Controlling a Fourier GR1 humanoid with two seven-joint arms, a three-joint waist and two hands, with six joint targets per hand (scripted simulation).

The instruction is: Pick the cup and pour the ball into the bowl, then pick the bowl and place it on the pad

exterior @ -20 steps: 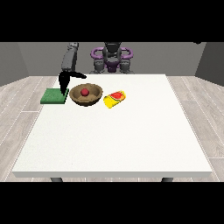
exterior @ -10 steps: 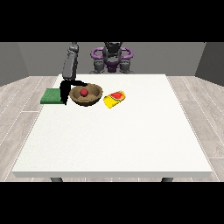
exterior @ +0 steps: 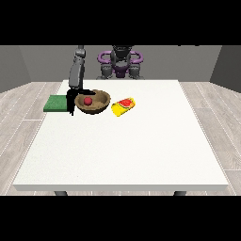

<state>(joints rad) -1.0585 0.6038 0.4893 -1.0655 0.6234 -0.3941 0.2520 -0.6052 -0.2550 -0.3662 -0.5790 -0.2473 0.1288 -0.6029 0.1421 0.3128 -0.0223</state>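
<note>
- Presently my robot hand at the view's left point(exterior: 72, 100) touches the brown wooden bowl's point(exterior: 100, 104) rim; finger state: cannot tell.
- Red ball point(exterior: 87, 100) lies inside bowl.
- Yellow cup point(exterior: 123, 107) lies tipped on white desk point(exterior: 122, 146).
- Green square pad point(exterior: 56, 103) sits just beside bowl.

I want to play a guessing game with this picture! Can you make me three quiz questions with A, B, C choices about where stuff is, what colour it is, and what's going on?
1. Where is the red ball?
A. in the bowl
B. on the pad
C. on the floor

2. What colour is the pad?
A. blue
B. green
C. pink

3. How is the yellow cup?
A. standing upright
B. held in a hand
C. lying on its side

Answers: 1 A, the ball sits inside the brown bowl. 2 B, the flat pad at the view's left is green. 3 C, the cup lies tipped on the table, with no hand on it.
</note>
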